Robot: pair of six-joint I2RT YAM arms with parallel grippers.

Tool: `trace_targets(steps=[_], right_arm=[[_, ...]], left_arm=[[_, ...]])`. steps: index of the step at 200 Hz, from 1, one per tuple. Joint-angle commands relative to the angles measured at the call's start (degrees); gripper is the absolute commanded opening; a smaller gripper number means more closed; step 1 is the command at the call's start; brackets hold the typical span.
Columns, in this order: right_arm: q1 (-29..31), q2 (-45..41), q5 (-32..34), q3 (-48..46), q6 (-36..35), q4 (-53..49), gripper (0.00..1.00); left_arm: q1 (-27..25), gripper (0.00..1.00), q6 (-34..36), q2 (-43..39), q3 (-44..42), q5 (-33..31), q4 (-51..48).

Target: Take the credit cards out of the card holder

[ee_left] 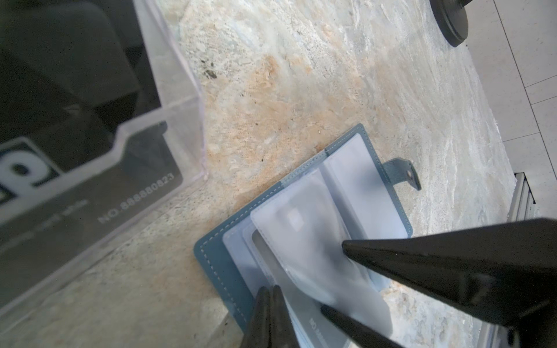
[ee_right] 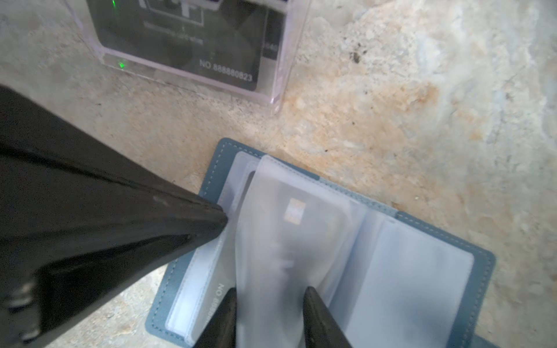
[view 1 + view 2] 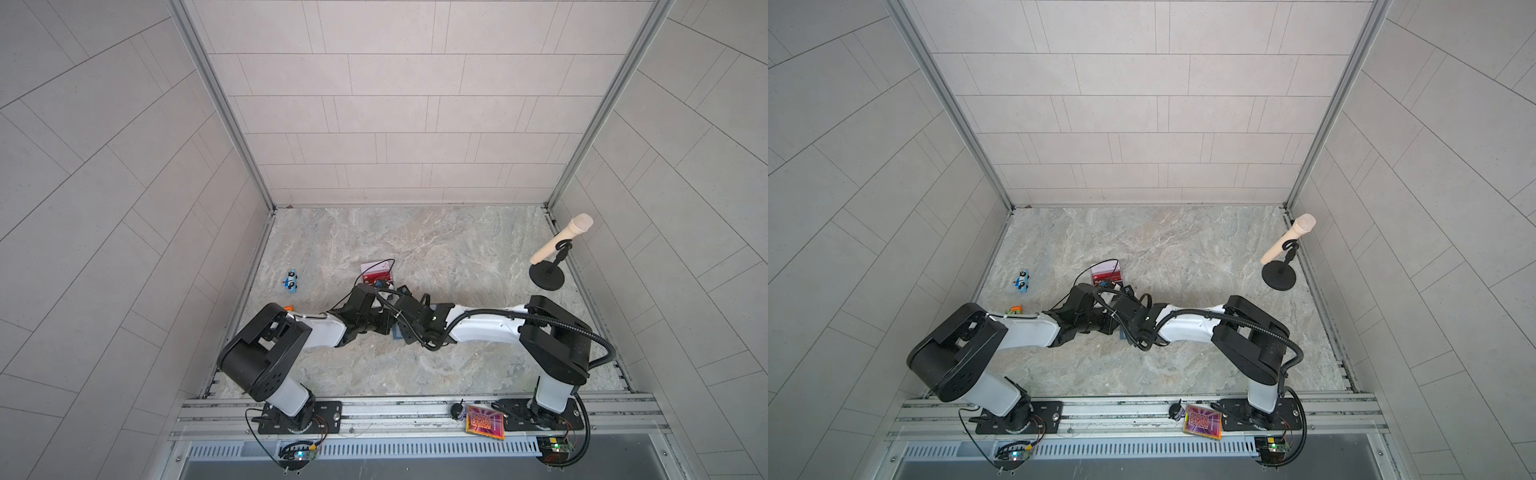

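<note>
The right gripper (image 2: 270, 290) is standing part open, its two fingers flanking a frosted sleeve (image 2: 271, 186) that is rising off the open card holder (image 2: 479, 271); whether they are actually pinching that leaf I cannot tell. A pale card (image 2: 301, 235) with a small chip is showing through the sleeve, its long side running along the holder's spine and its chip end pointing toward the clear acrylic stand (image 2: 280, 75). The left gripper (image 1: 269, 287) is closed tight on nothing, its tip pressing on the page beside the raised leaf. The card holder is lying opened flat on the marble table (image 2: 391, 105), near the stand on the robot's side and not touching it, with one corner aiming at the stand and its opened length running roughly parallel to the stand's front. Its snap tab (image 1: 404, 173) is sticking out from the cover on the side away from the left gripper. In the stand's front tier a dark card (image 2: 180, 48) is leaning, long side along the front; in a top view a red card (image 3: 377, 276) is showing farther back.
</note>
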Motion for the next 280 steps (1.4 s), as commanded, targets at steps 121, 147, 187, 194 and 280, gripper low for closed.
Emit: trace_targets(steps=[121,147,187,194,280], right_arm=[[-4.9,-9.1,2.2,-6.0,2.8,-3.9,0.32],[-5.4,-10.7,2.9,-7.5,3.5,-4.1,0.31],[-5.4,-11.3,4.9,-8.3,3.8,-5.5,0.31],[-5.4,-11.4,5.4,-8.3,3.8,-5.9,0.31],[-5.8,-15.3,-7.5,-7.7,-0.6,-3.0,0.38]], left_arm=[[-0.3,0.00,1.9,1.8,0.0,-1.2,-6.5],[-0.3,0.00,2.0,2.0,0.2,-1.1,-6.6],[-0.3,0.00,1.9,2.2,0.3,-1.0,-6.5],[-0.3,0.00,2.0,2.1,0.4,-1.1,-6.6],[-0.3,0.02,1.6,2.4,0.2,-1.2,-6.3]])
